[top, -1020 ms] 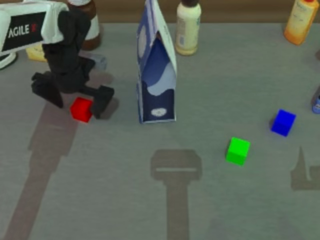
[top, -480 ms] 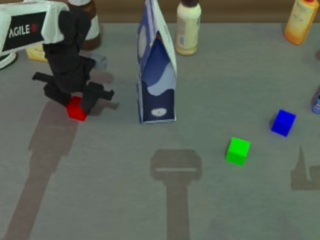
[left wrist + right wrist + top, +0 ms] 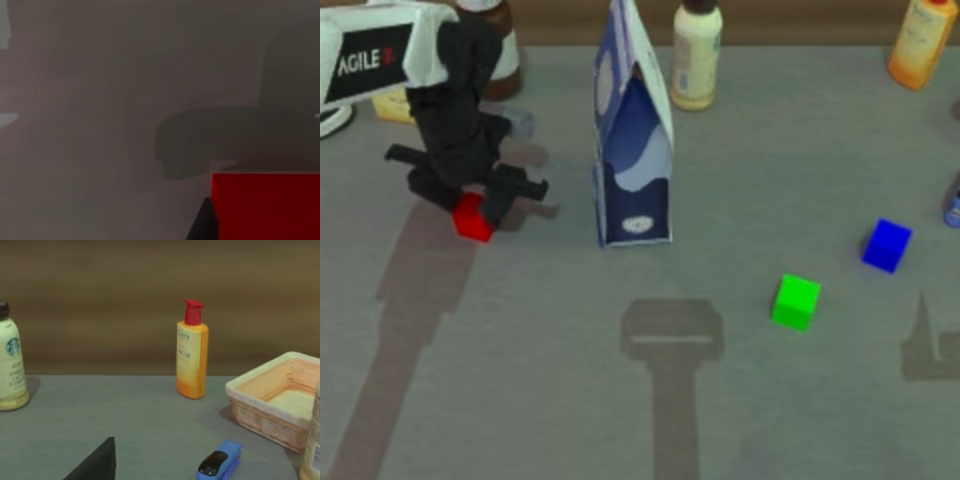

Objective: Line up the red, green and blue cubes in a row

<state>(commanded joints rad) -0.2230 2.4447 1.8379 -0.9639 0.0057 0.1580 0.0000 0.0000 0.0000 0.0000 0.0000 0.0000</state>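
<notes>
My left gripper [image 3: 473, 203] is low at the desk's left, its fingers [image 3: 505, 190] clamped tight. My right arm is out of the top view.

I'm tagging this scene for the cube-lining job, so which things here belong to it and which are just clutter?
Job: red cube, clamped in the left gripper; green cube; blue cube.

Clutter: blue and white carton, cream bottle, orange bottle, basket, blue stapler.
</notes>
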